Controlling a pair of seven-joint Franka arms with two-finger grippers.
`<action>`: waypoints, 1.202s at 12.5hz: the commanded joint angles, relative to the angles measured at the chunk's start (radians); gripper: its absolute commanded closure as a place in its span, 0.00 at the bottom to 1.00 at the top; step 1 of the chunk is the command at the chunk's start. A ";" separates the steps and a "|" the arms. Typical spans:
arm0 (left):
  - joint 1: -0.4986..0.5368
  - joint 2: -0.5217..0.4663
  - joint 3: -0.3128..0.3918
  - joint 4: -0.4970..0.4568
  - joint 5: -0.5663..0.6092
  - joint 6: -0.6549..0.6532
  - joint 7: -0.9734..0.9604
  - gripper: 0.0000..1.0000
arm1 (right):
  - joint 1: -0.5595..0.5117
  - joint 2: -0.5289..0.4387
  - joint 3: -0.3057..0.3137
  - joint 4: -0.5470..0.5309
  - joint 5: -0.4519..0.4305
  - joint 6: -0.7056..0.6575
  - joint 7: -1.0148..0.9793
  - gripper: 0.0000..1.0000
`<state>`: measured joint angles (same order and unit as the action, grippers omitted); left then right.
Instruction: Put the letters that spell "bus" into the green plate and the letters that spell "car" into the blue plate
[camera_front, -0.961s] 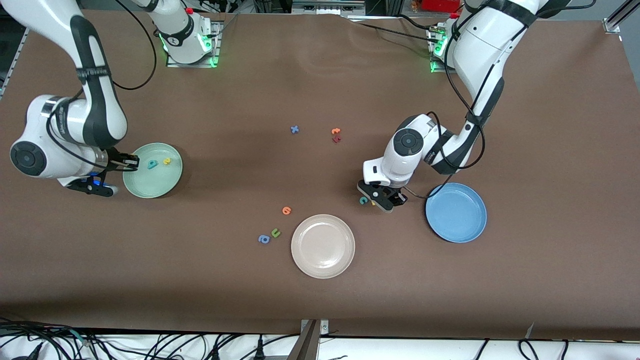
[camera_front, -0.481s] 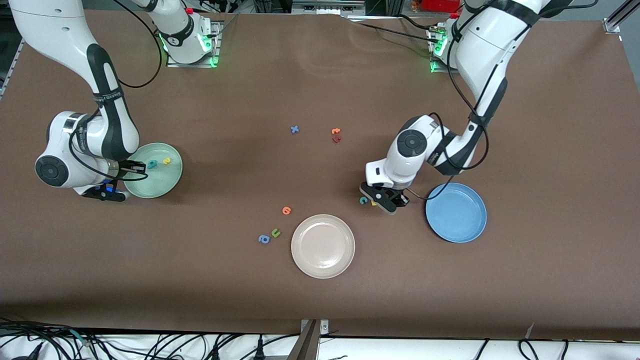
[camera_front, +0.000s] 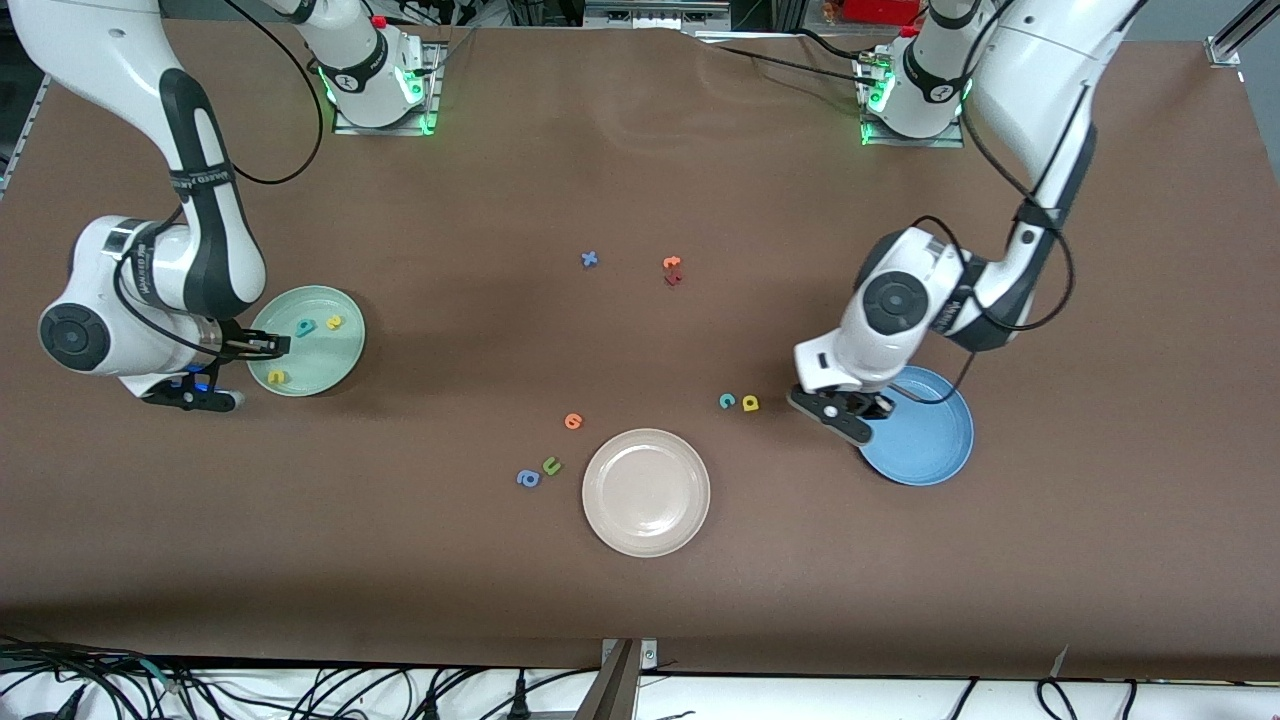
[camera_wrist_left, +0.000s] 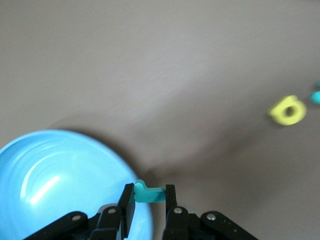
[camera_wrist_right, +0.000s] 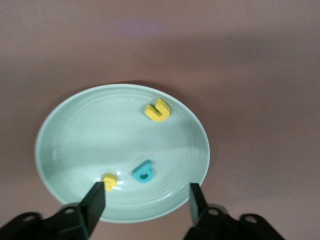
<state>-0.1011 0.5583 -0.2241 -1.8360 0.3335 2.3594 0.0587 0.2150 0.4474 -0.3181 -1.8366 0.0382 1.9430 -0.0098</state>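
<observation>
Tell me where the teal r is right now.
The teal r is pinched in the left gripper, over the rim of the blue plate at the left arm's end.

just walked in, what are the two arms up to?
Sorting foam letters into plates. The right gripper hangs open over the green plate, which holds a teal b, a yellow u and a yellow s. The left gripper is shut on a teal letter at the blue plate's rim. A teal c and yellow a lie on the table beside it.
</observation>
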 joint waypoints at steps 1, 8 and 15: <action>0.079 -0.017 -0.017 -0.023 0.021 -0.008 0.116 0.86 | 0.010 -0.009 0.001 0.098 -0.012 -0.119 -0.001 0.00; 0.034 0.003 -0.124 0.026 0.034 0.001 0.023 0.00 | 0.075 -0.123 0.005 0.258 0.002 -0.291 0.086 0.00; -0.100 0.147 -0.126 0.071 0.153 0.181 0.223 0.06 | 0.092 -0.262 0.033 0.261 0.005 -0.294 0.077 0.00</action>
<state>-0.1867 0.6801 -0.3528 -1.7807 0.4574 2.5222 0.2076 0.3061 0.2143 -0.2892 -1.5684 0.0401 1.6620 0.0652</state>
